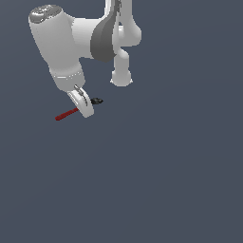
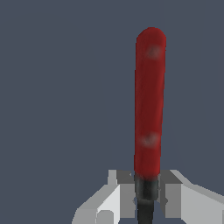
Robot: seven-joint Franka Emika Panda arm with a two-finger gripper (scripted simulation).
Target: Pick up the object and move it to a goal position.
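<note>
We find no brand, label or writing that can be read on anything here.

The object point(image 1: 71, 112) is a thin, stick-like tool. We see a red handle, rounded at its free end, with two faint pale glints along it in the wrist view. Where the red ends, a dark shaft begins. In the exterior view a small black rounded head pokes out on the other side of the gripper point(image 1: 85, 107) from the handle, so the tool runs straight through the gripper with an end showing on each side. The tool lies slightly tilted in that view, the handle end a little lower than the head end.

In the wrist view the object point(image 2: 149, 105) stands out from the gripper point(image 2: 146, 192), and the two pale fingers point(image 2: 175, 199) sit closed in against the dark shaft, one on each side, touching it just past the handle's base. We take the claw as narrow and clamped on the tool's shaft.

The white arm point(image 1: 59, 42) comes in from above the gripper in the exterior view, its thick links bent and its wrist angled down toward the gripper. The background around the gripper is a plain, dark blue-grey surface point(image 1: 156, 180); we cannot tell whether the tool touches it or hangs clear of it.
</note>
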